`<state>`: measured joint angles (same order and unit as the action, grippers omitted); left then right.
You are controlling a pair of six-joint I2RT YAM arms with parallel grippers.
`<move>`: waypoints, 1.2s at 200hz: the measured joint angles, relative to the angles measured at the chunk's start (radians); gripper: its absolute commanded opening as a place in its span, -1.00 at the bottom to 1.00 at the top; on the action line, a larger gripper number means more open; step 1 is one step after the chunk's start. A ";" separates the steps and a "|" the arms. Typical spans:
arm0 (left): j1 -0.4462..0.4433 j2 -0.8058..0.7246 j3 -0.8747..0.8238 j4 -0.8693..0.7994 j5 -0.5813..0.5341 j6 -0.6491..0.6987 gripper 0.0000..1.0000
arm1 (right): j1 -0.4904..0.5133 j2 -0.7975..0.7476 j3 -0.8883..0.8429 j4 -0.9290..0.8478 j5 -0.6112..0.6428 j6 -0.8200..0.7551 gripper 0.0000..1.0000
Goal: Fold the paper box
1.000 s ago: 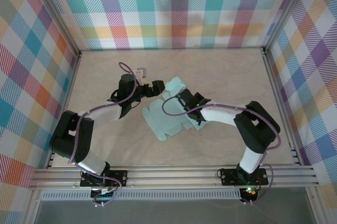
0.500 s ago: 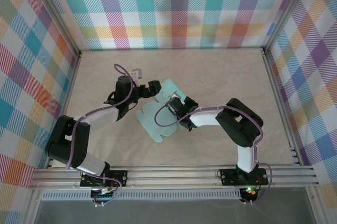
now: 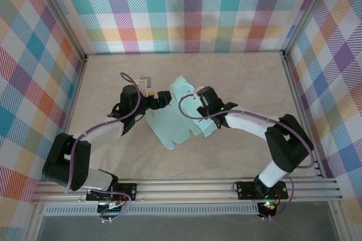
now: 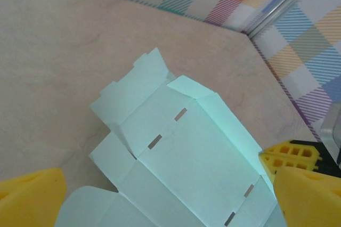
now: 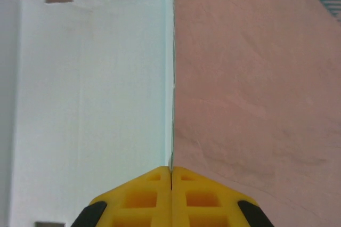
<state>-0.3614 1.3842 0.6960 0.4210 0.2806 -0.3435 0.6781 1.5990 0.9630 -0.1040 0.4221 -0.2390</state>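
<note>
The paper box (image 3: 171,123) is a pale mint-blue die-cut blank lying mid-table, with one panel raised along a crease. My right gripper (image 3: 199,96) is shut on that raised panel's edge. In the right wrist view the card (image 5: 90,88) runs edge-on into the closed yellow fingers of the right gripper (image 5: 171,171). My left gripper (image 3: 163,99) stands open at the blank's far left side. In the left wrist view its yellow fingers (image 4: 29,197) straddle the slotted panels of the blank (image 4: 181,152) without touching them, and the right gripper's fingertips (image 4: 290,155) show at the panel's right edge.
Plaid walls and aluminium frame posts (image 3: 297,82) close in the beige table (image 3: 249,77) on three sides. A rail (image 3: 186,187) runs along the near edge by the arm bases. Bare tabletop lies to the far right and the near left.
The right arm has swung its elbow out to the right and carried the pinched panel toward the back. The blank has shifted and turned with it. The left gripper has stayed open, moving slightly.
</note>
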 measured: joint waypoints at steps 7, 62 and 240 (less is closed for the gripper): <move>-0.002 -0.011 0.000 0.001 0.003 0.022 1.00 | -0.011 -0.006 0.000 -0.010 -0.045 0.009 -1.00; -0.006 0.012 0.011 0.003 0.083 0.212 0.86 | -0.077 -0.011 0.002 -0.146 -0.422 0.042 -1.00; 0.038 0.463 0.388 -0.035 0.463 0.237 0.10 | -0.278 0.001 0.133 -0.385 -0.943 0.128 -1.00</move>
<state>-0.3237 1.8473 1.0836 0.3859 0.7433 -0.1062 0.4000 1.6001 1.0962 -0.4892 -0.5213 -0.1112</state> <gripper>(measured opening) 0.596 0.048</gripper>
